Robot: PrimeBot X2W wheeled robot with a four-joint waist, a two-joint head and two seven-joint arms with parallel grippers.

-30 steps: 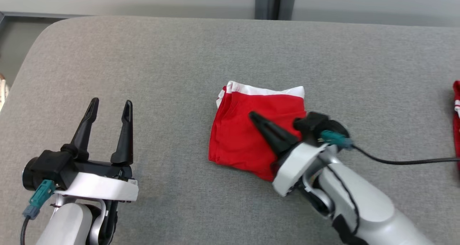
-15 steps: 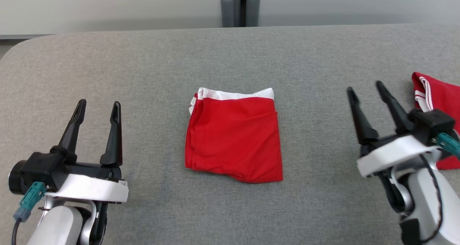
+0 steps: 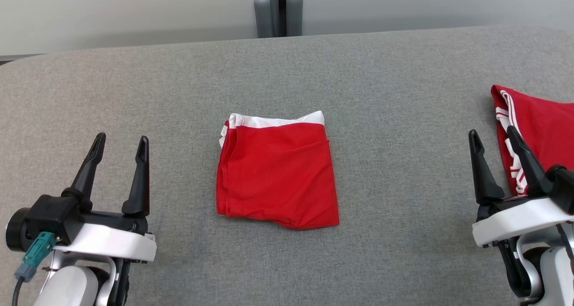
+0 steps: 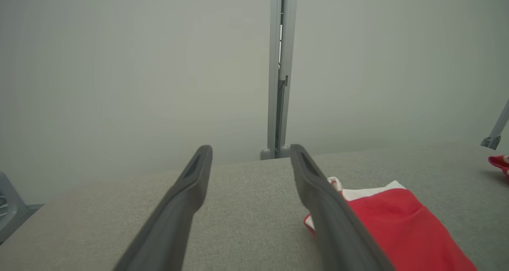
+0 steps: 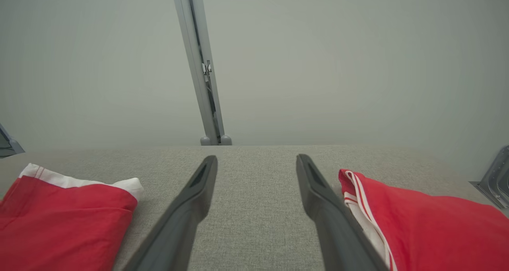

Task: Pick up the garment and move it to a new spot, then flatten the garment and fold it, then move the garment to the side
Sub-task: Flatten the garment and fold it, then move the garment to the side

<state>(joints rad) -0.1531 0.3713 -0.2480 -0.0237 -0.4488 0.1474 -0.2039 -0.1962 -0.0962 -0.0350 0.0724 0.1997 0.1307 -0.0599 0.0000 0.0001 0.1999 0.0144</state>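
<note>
Left gripper and right gripper hover spread, empty; well apart between them the folded garment lies flat on the grey table. Folding looks done; moving it aside calls for pinching all layers together

Red white-banded garment, grey table

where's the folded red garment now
In the head view the folded red garment lies centred on the grey surface, between the left gripper and right gripper.
</note>
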